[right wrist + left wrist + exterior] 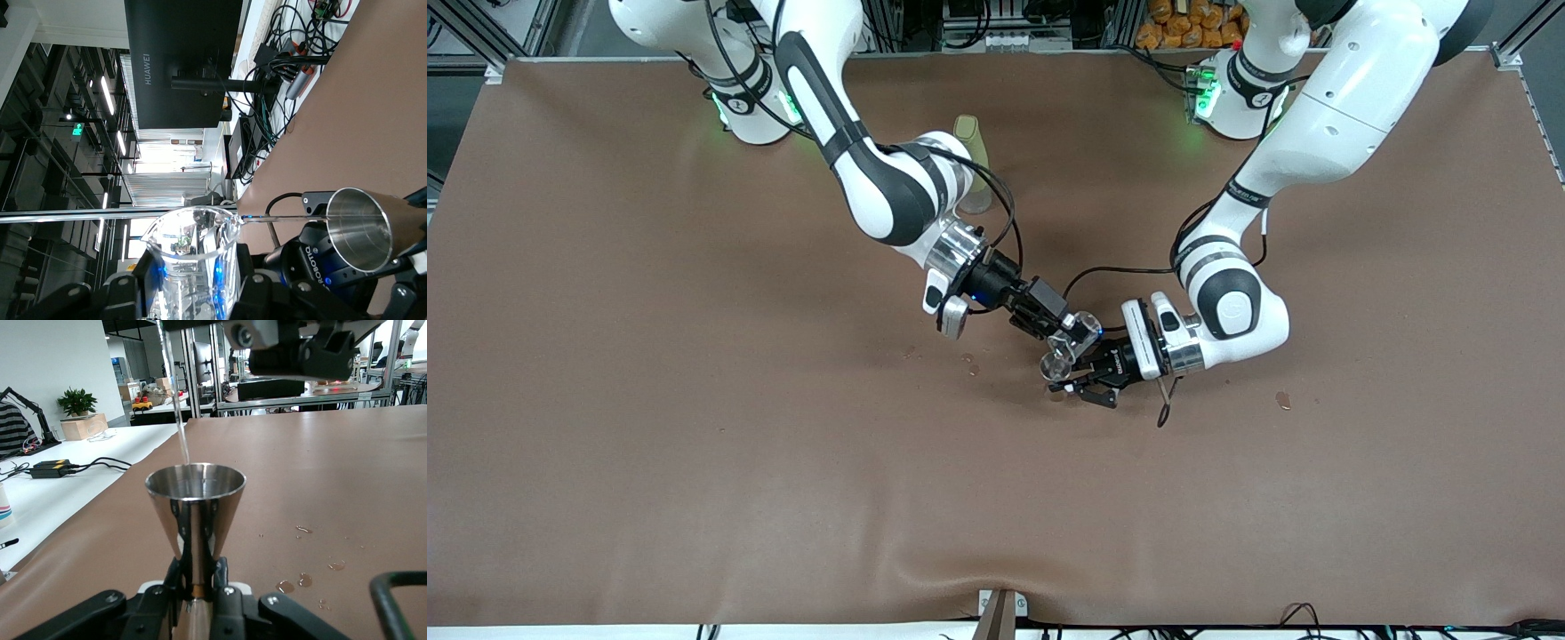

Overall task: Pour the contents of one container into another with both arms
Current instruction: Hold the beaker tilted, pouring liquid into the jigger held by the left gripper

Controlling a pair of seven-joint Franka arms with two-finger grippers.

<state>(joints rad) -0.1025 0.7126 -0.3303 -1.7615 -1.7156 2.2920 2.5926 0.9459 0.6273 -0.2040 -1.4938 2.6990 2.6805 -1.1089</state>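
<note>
Front view: beaker (1069, 342) over jigger (1056, 366).

Readable text is sparse. "HUAWEI" in pale letters on the back of the black monitor (183, 63), seen in the right wrist view off the table's edge, above the tangle of cables (283, 63). Partial white lettering on the black body of the left gripper (320, 267) just beside the steel jigger (357, 227): reads roughly "ROBOTIQ", only partly legible. A green lit sign (78, 128) hangs in the dark hall near the monitor; its symbol can't be made out. Front view: small round marks on both arm bases, unreadable. Left wrist view: nothing legible.
</note>
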